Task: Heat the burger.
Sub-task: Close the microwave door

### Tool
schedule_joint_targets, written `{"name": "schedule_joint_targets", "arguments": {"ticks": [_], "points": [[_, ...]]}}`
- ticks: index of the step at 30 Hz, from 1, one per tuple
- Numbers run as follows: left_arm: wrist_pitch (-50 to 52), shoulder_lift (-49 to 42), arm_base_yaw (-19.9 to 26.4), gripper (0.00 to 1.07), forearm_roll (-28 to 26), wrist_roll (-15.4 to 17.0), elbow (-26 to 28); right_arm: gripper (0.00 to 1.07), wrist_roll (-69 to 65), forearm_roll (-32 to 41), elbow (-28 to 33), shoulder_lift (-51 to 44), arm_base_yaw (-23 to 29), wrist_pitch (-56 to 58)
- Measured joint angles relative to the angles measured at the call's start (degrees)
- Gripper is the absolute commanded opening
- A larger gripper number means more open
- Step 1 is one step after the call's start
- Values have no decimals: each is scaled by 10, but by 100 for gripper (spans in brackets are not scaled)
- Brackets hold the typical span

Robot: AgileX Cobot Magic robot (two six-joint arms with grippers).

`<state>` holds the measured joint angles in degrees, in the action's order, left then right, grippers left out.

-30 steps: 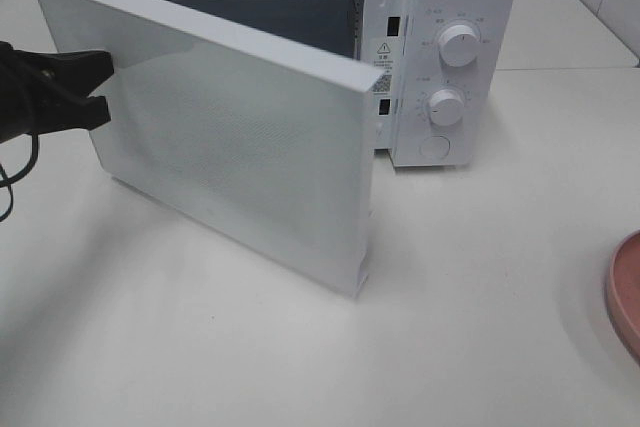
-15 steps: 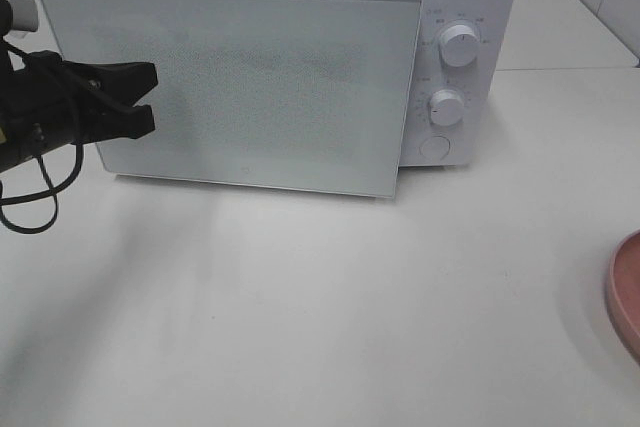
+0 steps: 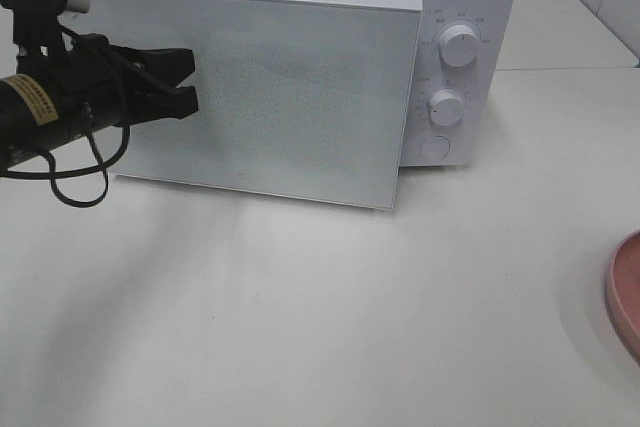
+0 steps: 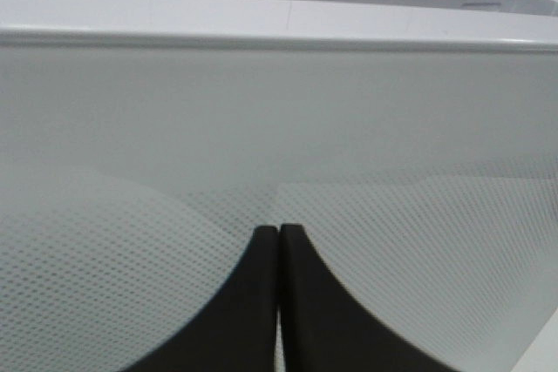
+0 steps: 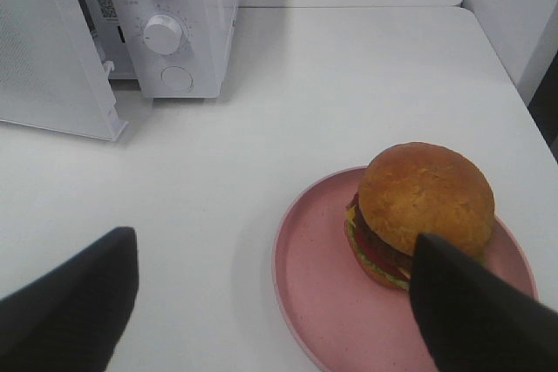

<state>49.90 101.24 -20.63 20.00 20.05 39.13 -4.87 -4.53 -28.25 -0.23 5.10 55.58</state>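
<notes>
Left claw point(image 3: 188, 82) against microwave door point(image 3: 290, 97), tips together.

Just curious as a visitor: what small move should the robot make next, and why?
Probably push the microwave door the rest of the way shut with the left gripper. The golden-brown domed burger sits on the round pink plate, outside the white microwave, whose door is barely ajar with the shut left gripper at it.
</notes>
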Motion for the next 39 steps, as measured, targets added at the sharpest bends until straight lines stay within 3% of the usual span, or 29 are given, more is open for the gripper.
{"name": "schedule_joint_targets", "arguments": {"ticks": [11, 16, 39], "points": [[-29, 39, -66, 0, -53, -11, 53, 76, 0, 0, 0, 0, 0, 0], [-57, 69, -92, 0, -74, -15, 104, 76, 0, 0, 0, 0, 0, 0], [-124, 124, -142, 0, -53, -34, 228, 76, 0, 0, 0, 0, 0, 0]]}}
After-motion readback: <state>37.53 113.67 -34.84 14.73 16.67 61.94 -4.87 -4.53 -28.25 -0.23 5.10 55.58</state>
